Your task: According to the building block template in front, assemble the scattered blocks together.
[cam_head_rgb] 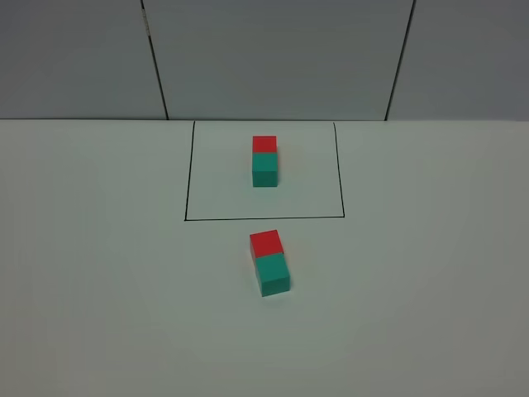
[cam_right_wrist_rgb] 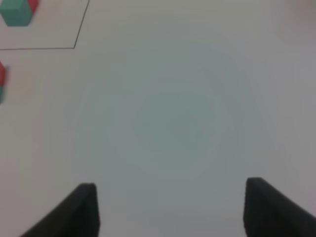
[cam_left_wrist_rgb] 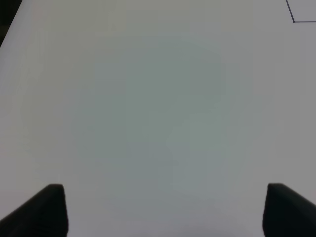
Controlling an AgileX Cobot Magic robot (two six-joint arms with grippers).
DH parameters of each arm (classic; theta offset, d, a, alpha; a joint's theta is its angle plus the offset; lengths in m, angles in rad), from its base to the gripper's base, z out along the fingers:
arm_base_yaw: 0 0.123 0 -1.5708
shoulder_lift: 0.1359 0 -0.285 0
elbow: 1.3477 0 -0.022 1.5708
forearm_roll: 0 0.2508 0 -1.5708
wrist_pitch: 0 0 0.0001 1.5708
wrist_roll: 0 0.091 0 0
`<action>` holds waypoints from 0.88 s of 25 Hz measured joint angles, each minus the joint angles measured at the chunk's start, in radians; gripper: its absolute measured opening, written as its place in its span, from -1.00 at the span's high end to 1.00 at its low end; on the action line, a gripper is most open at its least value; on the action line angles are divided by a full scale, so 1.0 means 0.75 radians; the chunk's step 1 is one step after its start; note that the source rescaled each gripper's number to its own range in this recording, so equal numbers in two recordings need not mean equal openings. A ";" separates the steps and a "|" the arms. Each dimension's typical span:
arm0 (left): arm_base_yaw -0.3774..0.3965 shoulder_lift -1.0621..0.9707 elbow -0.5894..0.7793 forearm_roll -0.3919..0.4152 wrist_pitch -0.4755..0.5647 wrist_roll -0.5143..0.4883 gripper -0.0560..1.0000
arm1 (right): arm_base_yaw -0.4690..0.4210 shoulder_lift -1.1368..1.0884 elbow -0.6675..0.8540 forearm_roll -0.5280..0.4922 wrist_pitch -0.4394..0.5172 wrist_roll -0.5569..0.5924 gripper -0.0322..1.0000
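Inside a thin black drawn rectangle at the back of the white table stands the building block template [cam_head_rgb: 264, 162], a red cube joined to a teal-green cube. In front of the frame sit the scattered blocks: the red cube [cam_head_rgb: 265, 242] touches the teal-green cube [cam_head_rgb: 274, 274], in a line slightly skewed from the template. Neither arm shows in the high view. My left gripper [cam_left_wrist_rgb: 163, 210] is open over bare table. My right gripper [cam_right_wrist_rgb: 170, 210] is open over bare table too; the template [cam_right_wrist_rgb: 19, 11] and the blocks' edge [cam_right_wrist_rgb: 2, 83] show at its view's border.
The white table [cam_head_rgb: 430, 273] meets a grey panelled wall [cam_head_rgb: 273, 58] at the back. A corner of the black frame line [cam_left_wrist_rgb: 296, 19] shows in the left wrist view, and the table's dark edge [cam_left_wrist_rgb: 7, 19] shows at that view's corner.
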 joint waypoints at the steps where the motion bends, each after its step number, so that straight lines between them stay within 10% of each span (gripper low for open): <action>1: 0.000 0.000 0.000 0.000 0.000 0.000 -0.60 | 0.000 0.000 0.000 0.000 0.000 0.000 -0.20; 22: 0.000 0.000 0.000 0.000 0.000 0.000 -0.60 | 0.000 -0.001 0.000 0.001 0.000 0.000 -0.19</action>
